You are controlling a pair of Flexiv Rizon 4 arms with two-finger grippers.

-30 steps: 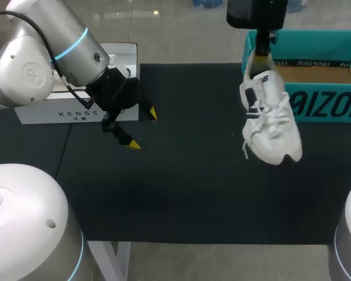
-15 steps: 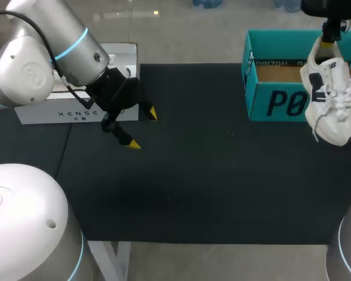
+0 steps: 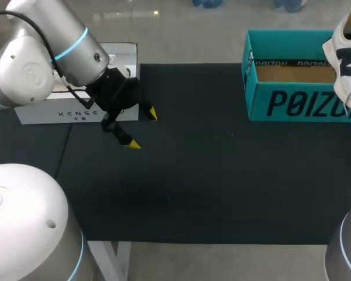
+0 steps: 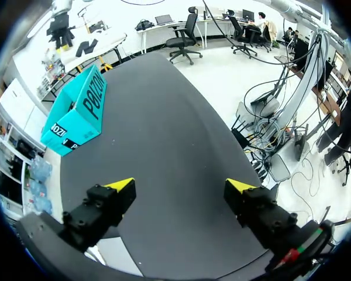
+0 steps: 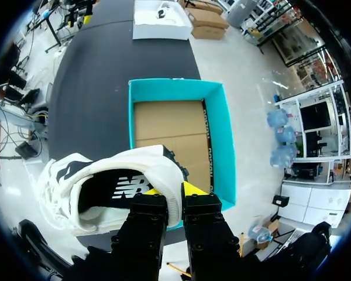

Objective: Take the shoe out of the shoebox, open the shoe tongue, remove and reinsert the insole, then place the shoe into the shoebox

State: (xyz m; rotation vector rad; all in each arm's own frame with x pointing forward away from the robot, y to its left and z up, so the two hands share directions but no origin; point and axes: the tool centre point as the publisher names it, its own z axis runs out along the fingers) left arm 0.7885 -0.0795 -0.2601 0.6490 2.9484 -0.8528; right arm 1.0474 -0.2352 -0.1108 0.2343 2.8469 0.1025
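- The right gripper [image 5: 173, 190] is clenched on the heel collar of the white sneaker [image 5: 105, 187].
- The sneaker hangs above the right end of the open teal shoebox [image 3: 292, 105], at the head view's right edge.
- The shoebox sits at the far right corner of the black mat [image 3: 210, 175].
- The left gripper [image 3: 143, 128] hovers released, fingers wide apart, near a white box [image 3: 76, 111]. A wide stretch of mat lies between it and the shoebox.
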